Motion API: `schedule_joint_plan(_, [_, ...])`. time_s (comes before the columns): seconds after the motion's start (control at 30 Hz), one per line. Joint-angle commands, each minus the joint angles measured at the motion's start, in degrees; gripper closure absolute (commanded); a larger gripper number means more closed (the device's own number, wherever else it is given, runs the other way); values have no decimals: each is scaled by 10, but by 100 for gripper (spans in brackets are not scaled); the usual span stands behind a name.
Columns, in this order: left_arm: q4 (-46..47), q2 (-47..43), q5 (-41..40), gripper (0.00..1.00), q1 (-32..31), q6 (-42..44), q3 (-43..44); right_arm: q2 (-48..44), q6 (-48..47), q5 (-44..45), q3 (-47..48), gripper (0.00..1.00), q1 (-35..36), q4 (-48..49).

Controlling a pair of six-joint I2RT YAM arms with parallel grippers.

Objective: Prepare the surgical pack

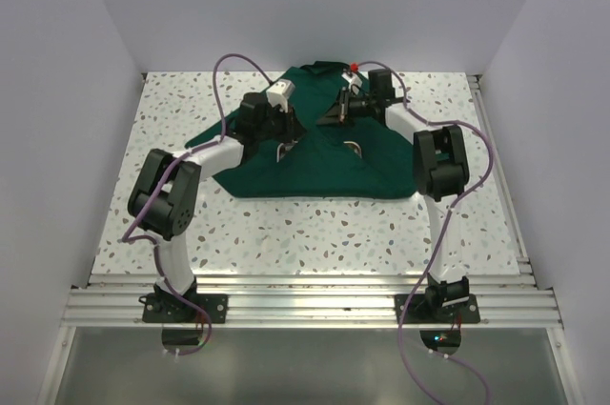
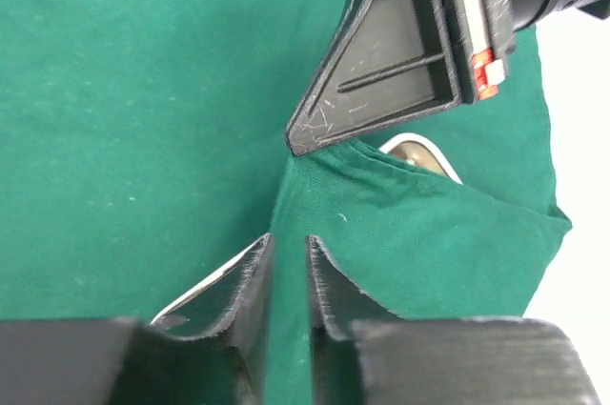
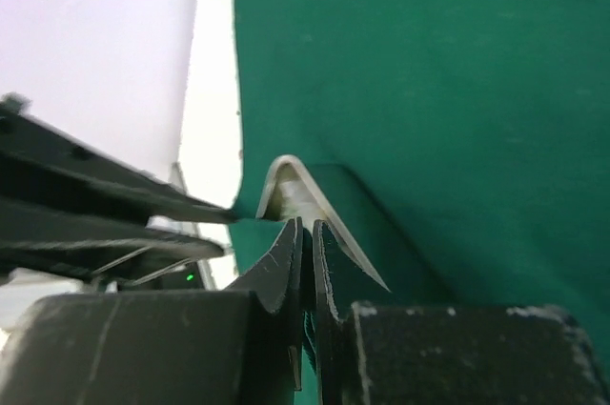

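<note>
The surgical pack's dark green cloth [image 1: 286,176] lies across the far middle of the table, folded over a steel tray. Two shiny corners of the tray [image 1: 353,148] poke out. My left gripper [image 1: 286,143] stands low over the cloth's middle. In the left wrist view, my left gripper [image 2: 289,251] has its jaws a little apart, with a ridge of cloth [image 2: 143,91] running between them. My right gripper [image 3: 307,229] is shut on a fold of cloth [image 3: 429,71] just behind the tray corners [image 3: 291,191]. The two grippers nearly touch. No instruments or gauze pouches show.
The speckled tabletop [image 1: 286,233] lies between the cloth and the aluminium rail [image 1: 305,305] that carries the arm bases. White walls close in the left, right and back. Purple cables [image 1: 224,71] loop above both arms.
</note>
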Motion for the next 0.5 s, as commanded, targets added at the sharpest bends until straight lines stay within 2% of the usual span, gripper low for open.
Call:
schedule_joint_plan(0.0, [12,-28,-39,71,0,4,5,15,-37,51,33,100,-4,-54])
schedule_joint_plan(0.1, [11,-55,-74,60,0,0,-10,34,-49,74,45,100,-2,-75])
schedule_joint_plan(0.13, [6,-62,-84,59,0,0,-15,40,-59,79,51,100,-1,-84])
schedule_joint_plan(0.47, [-49,-152,-269,59,16,-44,-63,87,-105,144,101,100,15,-173])
